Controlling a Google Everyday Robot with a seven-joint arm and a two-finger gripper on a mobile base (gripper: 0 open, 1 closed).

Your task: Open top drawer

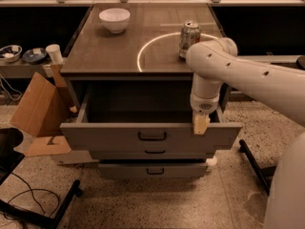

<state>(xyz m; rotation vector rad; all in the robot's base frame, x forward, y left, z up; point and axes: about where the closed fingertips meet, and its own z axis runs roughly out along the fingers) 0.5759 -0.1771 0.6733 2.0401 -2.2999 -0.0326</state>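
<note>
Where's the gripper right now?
In the camera view, the gripper is at the upper front edge of the open top drawer, near the right end, to the right of the black handle.
</note>
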